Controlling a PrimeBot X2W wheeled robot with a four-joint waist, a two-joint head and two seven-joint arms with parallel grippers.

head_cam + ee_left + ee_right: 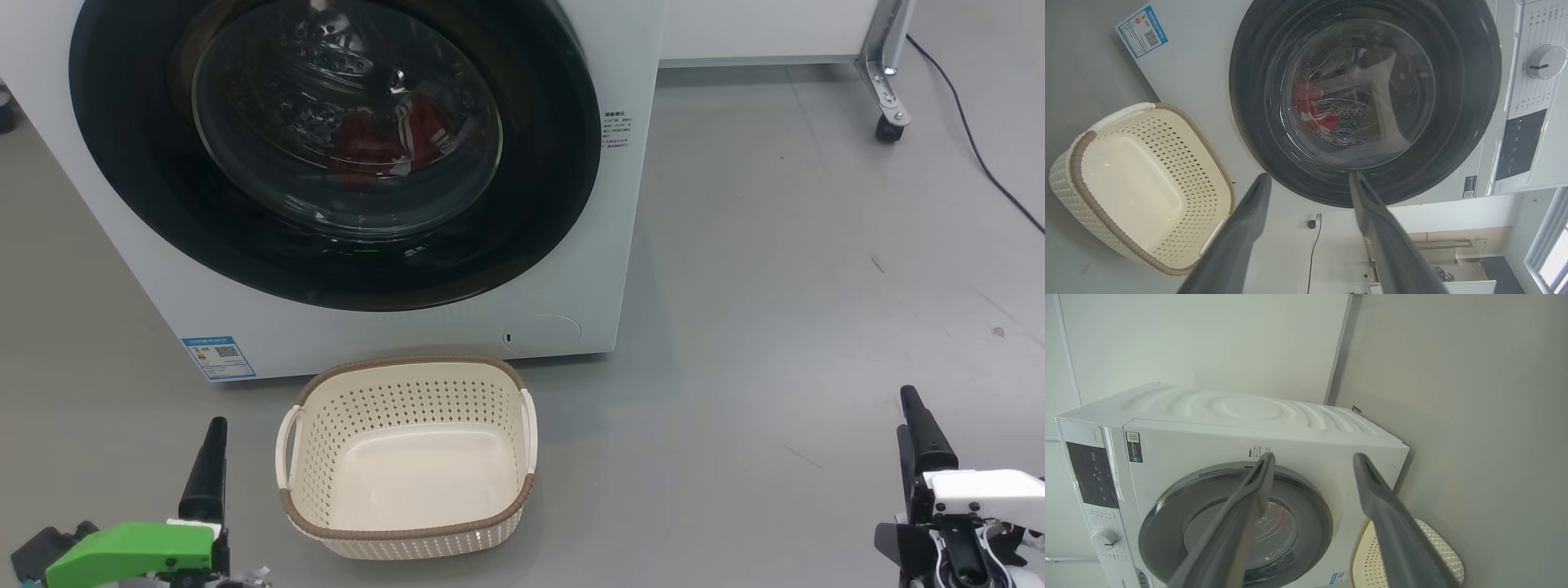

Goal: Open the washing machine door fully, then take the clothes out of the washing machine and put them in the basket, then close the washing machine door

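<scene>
**Grippers.** You had both claws released and empty. The left gripper (1309, 177) showed its two fingers spread wide with nothing between them, and so did the right gripper (1314, 457). In the head view the left one hung low just beside the basket (408, 535). The right one hung low and well apart from it.

**Task items.** The washing machine door (335, 147) stood shut, flush against the washing machine (620, 269). The clothes (384, 143) lay low in the drum behind the glass. The basket sat empty on the floor, close in front of the machine and below the door.

**Step in hand, as judged.** Opening the door had not begun.

**Recommendations.**
- You needed to find the catch side first. I could not tell it with certainty, though a small notch (1245, 467) on the black rim in the right wrist view looked a likely handle.
- You were best served by hooking one finger behind that edge rather than pinching the glossy rim, which looked slippery.
- The pull should have followed the hinge arc, not a straight line, and carried the door fully back so the drum mouth was clear.
- You had to keep the arm off the basket, which looked light and easily nudged.
</scene>
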